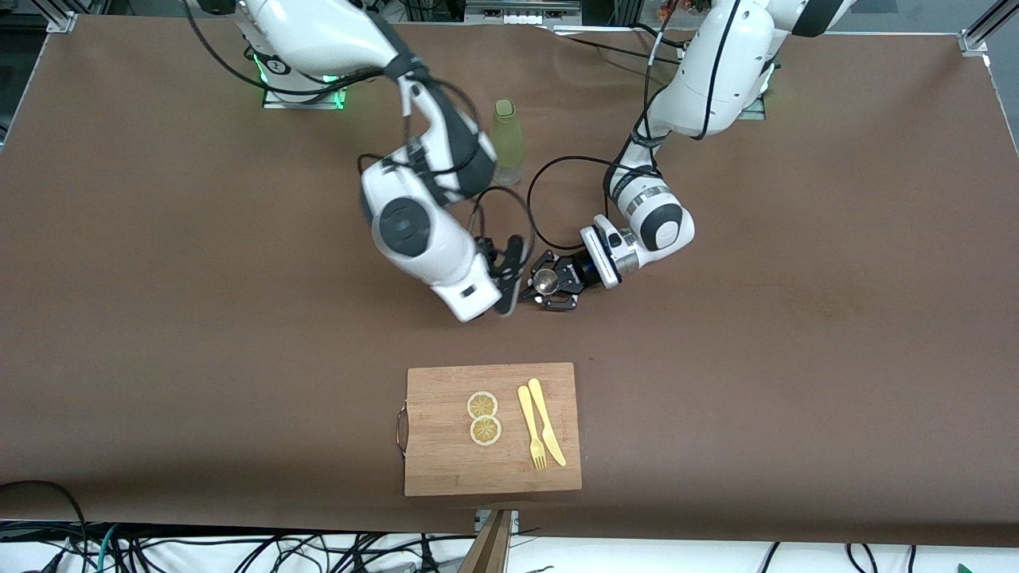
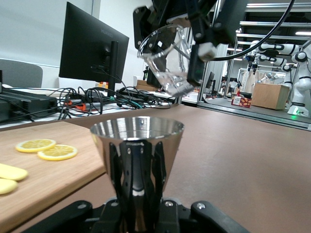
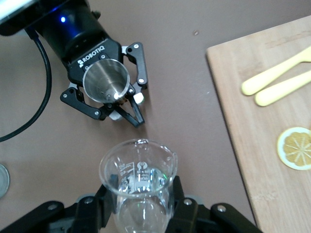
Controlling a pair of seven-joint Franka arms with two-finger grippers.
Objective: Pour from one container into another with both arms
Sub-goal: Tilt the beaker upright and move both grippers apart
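Note:
My left gripper (image 1: pixel 548 283) is shut on a shiny steel cup (image 1: pixel 546 279), held upright just above the table's middle. In the left wrist view its black fingers (image 2: pixel 127 167) clasp the cup's cone (image 2: pixel 137 133). My right gripper (image 1: pixel 508 276) is shut on a clear glass beaker (image 3: pixel 138 177), beside the cup toward the right arm's end. The beaker (image 2: pixel 165 58) hangs tilted above the cup, spout toward it. In the right wrist view the steel cup (image 3: pixel 106 81) sits in the left gripper (image 3: pixel 109 92) under the beaker's lip. I cannot tell whether the beaker holds liquid.
A pale green bottle (image 1: pixel 507 140) stands farther from the front camera than the grippers, between the arms. Nearer the front camera lies a wooden cutting board (image 1: pixel 446 461) with two lemon slices (image 1: pixel 483 418) and a yellow fork and knife (image 1: pixel 541 422).

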